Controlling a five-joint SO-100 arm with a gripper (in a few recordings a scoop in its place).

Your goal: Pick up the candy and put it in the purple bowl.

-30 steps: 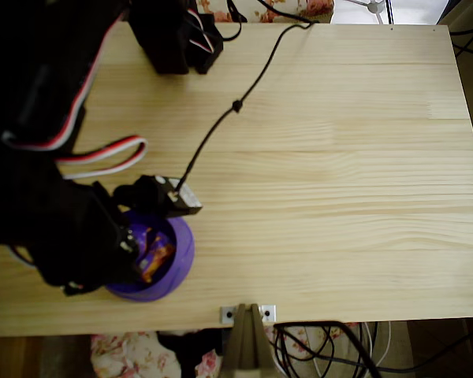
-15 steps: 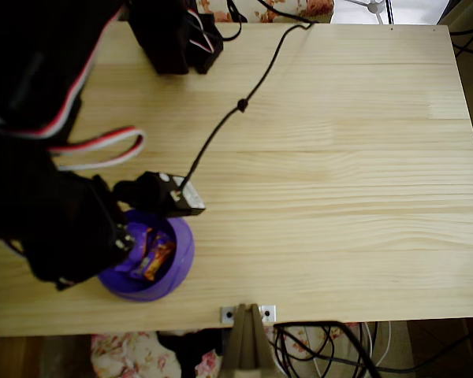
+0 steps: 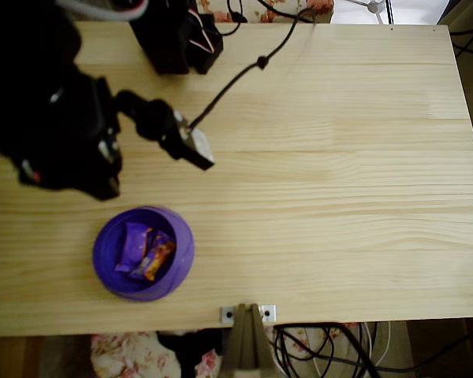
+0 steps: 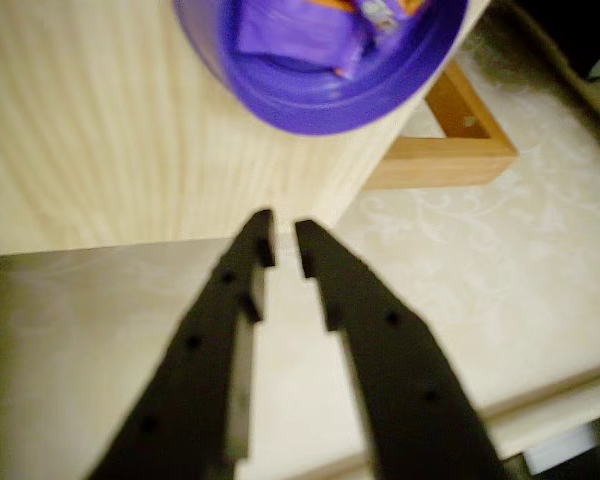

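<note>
Round, shallow purple plastic bowl (image 3: 143, 253) near the front edge of a pale, straight-grained pine tabletop (image 3: 339, 181) in the overhead view. Inside the bowl, lying side by side and touching: the candy (image 3: 158, 256), small, oblong, crinkly orange-yellow with purple, and an almost all-purple candy (image 3: 132, 246) to its left. In the wrist view, bowl (image 4: 315, 95) cut off by the top edge, wrappers inside blurred and only partly seen. Hand (image 4: 279, 243) empty, its two flat black tapering fingers (image 4: 230, 300) with small holes drawn nearly together, a slim gap between the tips, above the tabletop edge and a pale patterned floor. Since half a second ago, arm (image 3: 55, 126) lifted off the bowl and swung toward the back left, uncovering the whole bowl; candies unmoved. In the overhead view, hand in sight at the black arm's end
</note>
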